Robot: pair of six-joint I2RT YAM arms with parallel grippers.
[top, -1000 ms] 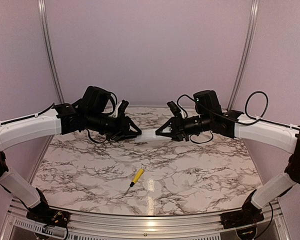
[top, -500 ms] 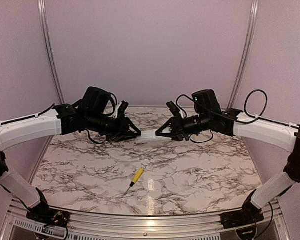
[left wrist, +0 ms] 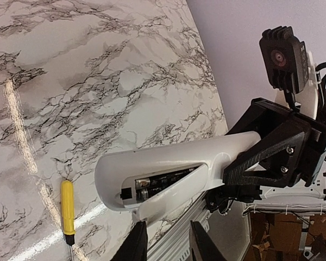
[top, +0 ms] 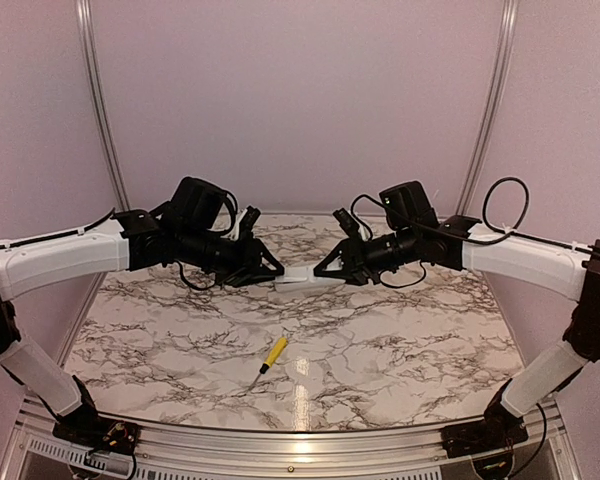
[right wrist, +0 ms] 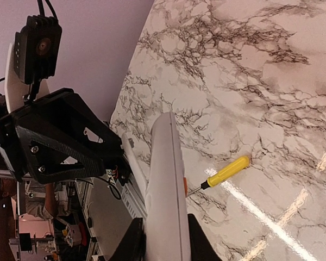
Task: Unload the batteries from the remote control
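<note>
We'd clamp firmly on the right and ease the batteries out with the left, low over the counter (top: 380,340). From above, the remote (top: 302,276) hangs between the left gripper (top: 272,270) at 9 o'clock and the right gripper (top: 325,270) at 3, its compartment unseen. Only our left wrist shows the batteries (left wrist: 163,181) seated. Whether those fingers (left wrist: 135,242) pinch, we cannot tell. The right wrist shows its fingers (right wrist: 135,242) clamped on the remote.

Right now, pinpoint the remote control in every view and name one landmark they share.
Top external: the remote control is at centre, held in the air.
Left wrist: the remote control slants across the lower middle, its open compartment facing the camera.
Right wrist: the remote control stands edge-on at bottom centre.
Shared landmark: the yellow-handled screwdriver, lying on the table.
</note>
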